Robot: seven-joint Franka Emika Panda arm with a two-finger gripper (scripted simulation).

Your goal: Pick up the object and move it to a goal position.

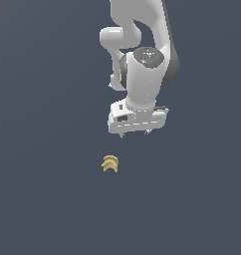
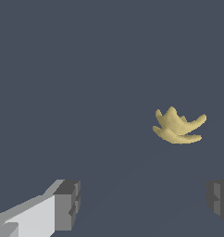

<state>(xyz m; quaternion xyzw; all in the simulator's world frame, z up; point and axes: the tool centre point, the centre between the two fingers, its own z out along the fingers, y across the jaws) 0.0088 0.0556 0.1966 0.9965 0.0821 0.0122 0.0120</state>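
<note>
light: even, soft, dim slate ground | shadows: none cast on ground | shading: arm [image 1: 142, 74] brighter on top, darker at its side | glare: none | focus: sharp, slightly jagged edges | distortion: none

The object [image 1: 110, 163], a small tan-yellow chevron-like piece, lies flat on the dark ground, untouched.

A uniform dark slate-blue surface [image 1: 43, 199] fills both views. It is matte, untextured and evenly lit. No shadow is cast on it in either view.
</note>
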